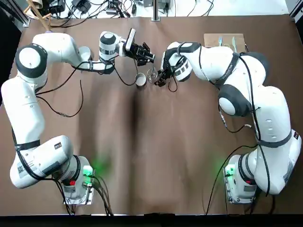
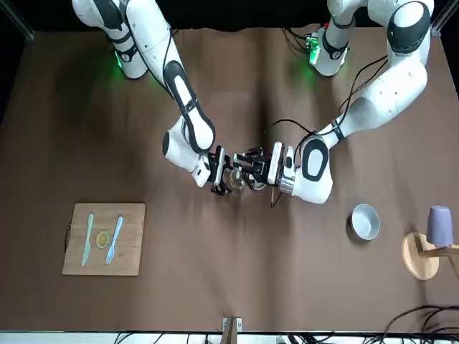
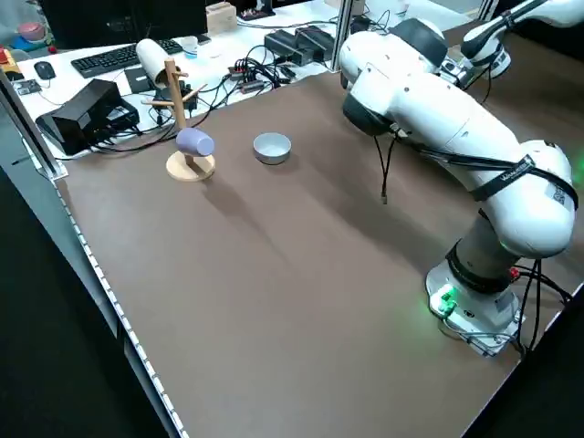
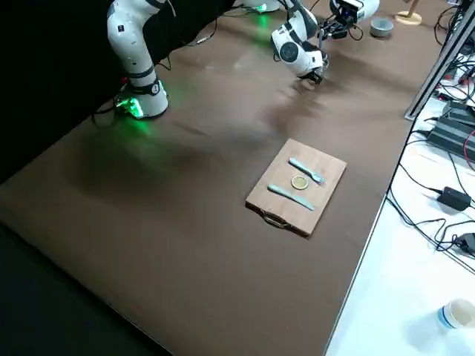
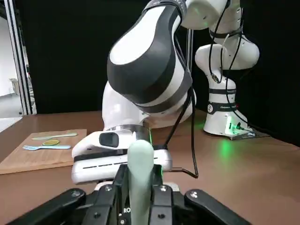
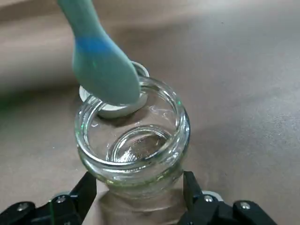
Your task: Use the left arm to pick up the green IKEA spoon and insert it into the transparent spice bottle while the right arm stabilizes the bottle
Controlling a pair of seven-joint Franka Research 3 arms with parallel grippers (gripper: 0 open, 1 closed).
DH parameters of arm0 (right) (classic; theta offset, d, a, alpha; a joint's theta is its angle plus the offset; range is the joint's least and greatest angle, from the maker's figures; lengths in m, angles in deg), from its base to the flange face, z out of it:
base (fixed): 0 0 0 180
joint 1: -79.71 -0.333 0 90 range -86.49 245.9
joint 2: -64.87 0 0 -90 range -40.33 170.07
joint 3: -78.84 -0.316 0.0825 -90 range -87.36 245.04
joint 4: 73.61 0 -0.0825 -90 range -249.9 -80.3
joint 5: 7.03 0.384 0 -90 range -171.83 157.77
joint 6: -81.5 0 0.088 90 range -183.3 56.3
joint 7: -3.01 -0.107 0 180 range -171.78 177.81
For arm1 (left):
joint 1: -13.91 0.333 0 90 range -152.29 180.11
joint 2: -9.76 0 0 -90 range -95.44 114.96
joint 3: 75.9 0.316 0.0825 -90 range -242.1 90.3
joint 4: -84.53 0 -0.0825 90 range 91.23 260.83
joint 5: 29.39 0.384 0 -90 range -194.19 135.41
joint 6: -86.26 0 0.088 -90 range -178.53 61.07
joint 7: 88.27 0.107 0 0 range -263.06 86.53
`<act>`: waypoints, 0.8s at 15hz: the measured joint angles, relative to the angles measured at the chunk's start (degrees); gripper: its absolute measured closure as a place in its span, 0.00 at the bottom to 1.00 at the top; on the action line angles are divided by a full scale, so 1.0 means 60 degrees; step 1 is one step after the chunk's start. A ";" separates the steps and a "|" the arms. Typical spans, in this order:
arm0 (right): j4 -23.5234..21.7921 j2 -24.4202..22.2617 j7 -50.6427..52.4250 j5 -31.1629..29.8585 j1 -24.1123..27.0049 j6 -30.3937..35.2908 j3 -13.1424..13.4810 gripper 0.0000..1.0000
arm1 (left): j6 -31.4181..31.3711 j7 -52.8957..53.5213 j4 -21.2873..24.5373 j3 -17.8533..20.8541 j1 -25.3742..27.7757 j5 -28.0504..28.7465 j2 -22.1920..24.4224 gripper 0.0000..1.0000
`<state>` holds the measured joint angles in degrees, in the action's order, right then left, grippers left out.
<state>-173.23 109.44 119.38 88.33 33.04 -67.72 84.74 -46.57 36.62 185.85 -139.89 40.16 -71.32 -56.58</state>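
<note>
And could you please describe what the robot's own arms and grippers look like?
Both arms are white and jointed, with dark grey joint caps, dark straps and black cables; green lights glow at their bases. The left gripper and right gripper are black, two-fingered, with silvery screws.

Six views around one brown bench (image 1: 156,156)
Overhead looks straight down; front faces the arms' bases from the opposite edge; raised side cameras look diagonally across. Wrist cameras sit closest. Front, right side and left wrist views share the cutting board (image 2: 104,239).
</note>
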 joint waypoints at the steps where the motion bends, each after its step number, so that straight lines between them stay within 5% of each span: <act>1: 0.0000 0.0000 0.0000 0.0000 -0.0002 0.0000 0.0000 0.18 | 0.0004 0.0006 0.0067 0.0000 0.0054 0.0000 0.0000 0.76; 12: 0.0000 0.0000 0.0001 0.0002 -0.0006 0.0001 -0.0001 0.18 | 0.0004 0.0403 0.0236 0.0297 0.0043 0.0000 0.0000 0.76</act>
<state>-173.23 109.44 119.38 88.34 33.00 -67.72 84.74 -46.55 39.03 187.27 -138.11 40.42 -71.32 -56.58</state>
